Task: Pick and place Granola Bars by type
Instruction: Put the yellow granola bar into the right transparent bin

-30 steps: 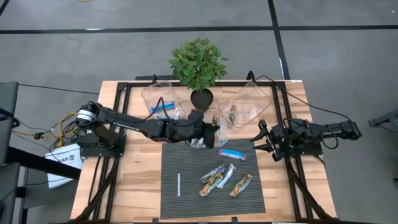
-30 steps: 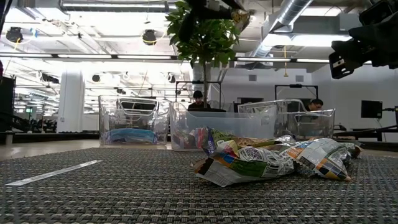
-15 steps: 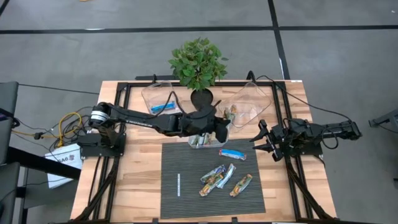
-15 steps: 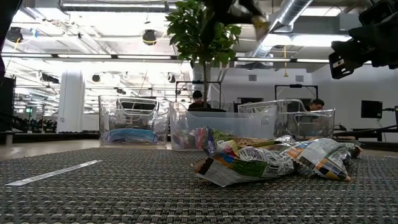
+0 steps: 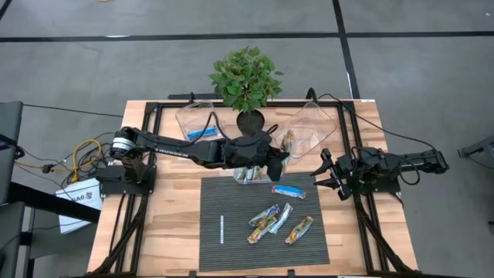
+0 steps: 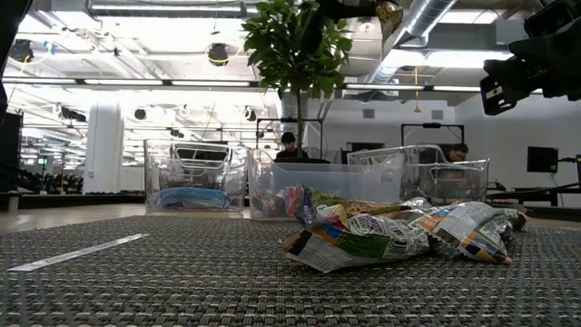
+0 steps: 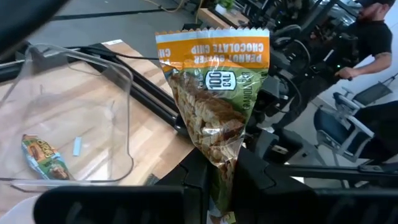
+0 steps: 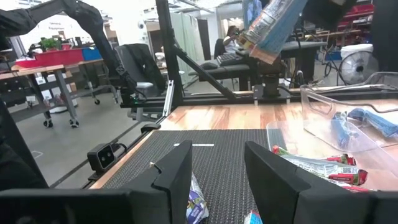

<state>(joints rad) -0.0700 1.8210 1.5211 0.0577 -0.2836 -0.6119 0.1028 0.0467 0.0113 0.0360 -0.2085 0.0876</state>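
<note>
I count three tubs (image 5: 202, 122) and five bars (image 5: 272, 217) on the mat. Left gripper (image 5: 282, 158), clamped on one green-gold bar (image 7: 214, 93), has advanced; right gripper (image 5: 323, 174) stands apart.

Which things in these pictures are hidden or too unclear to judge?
- High view: the granola bar is partly hidden by the left gripper holding it.
- High view: contents of the middle tub are partly covered by the left arm.
- Low view: the right gripper is cut by the picture's edge.
</note>
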